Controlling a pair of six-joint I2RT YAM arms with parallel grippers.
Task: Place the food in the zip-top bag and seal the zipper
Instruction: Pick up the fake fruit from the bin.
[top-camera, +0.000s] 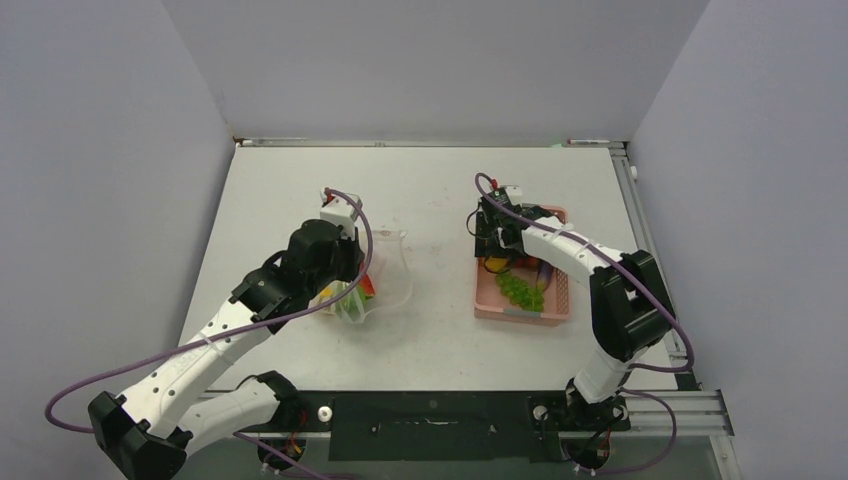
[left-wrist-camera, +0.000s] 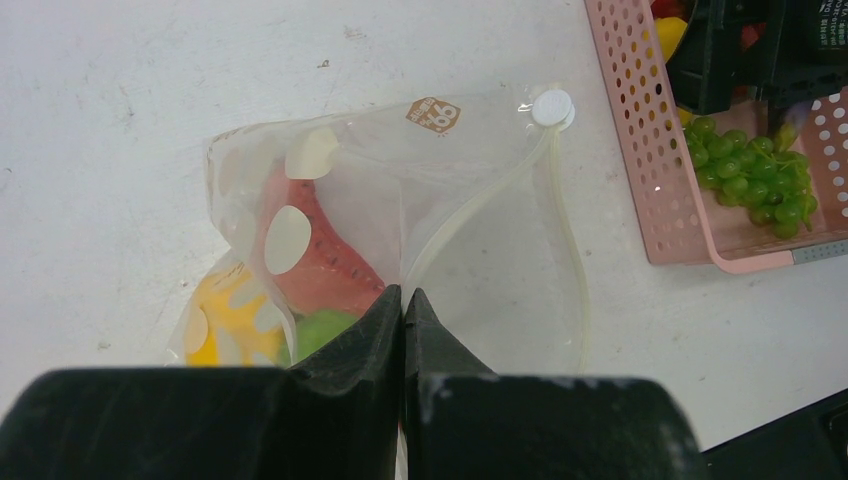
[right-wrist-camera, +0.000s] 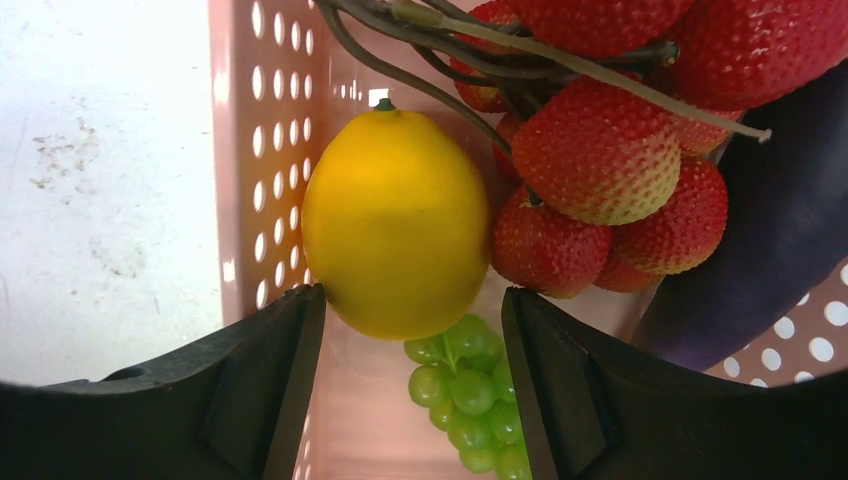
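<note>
The clear zip-top bag (top-camera: 388, 272) lies left of centre with its mouth held open. In the left wrist view the bag (left-wrist-camera: 480, 290) holds a red piece (left-wrist-camera: 322, 268), a yellow piece (left-wrist-camera: 222, 322) and a green piece (left-wrist-camera: 322, 330). Its zipper (left-wrist-camera: 480, 205) runs to a white slider (left-wrist-camera: 552, 107). My left gripper (left-wrist-camera: 403, 298) is shut on the bag's mouth edge. My right gripper (right-wrist-camera: 412, 330) is open low in the pink basket, its fingers on either side of a yellow lemon (right-wrist-camera: 395, 220). Strawberries (right-wrist-camera: 600, 150), a dark eggplant (right-wrist-camera: 790, 230) and green grapes (right-wrist-camera: 465, 395) lie beside it.
The pink slotted basket (top-camera: 520, 314) stands right of centre, with grapes (top-camera: 522, 290) at its near end. In the left wrist view the basket (left-wrist-camera: 640, 150) is just right of the bag. Grey walls enclose the table on three sides.
</note>
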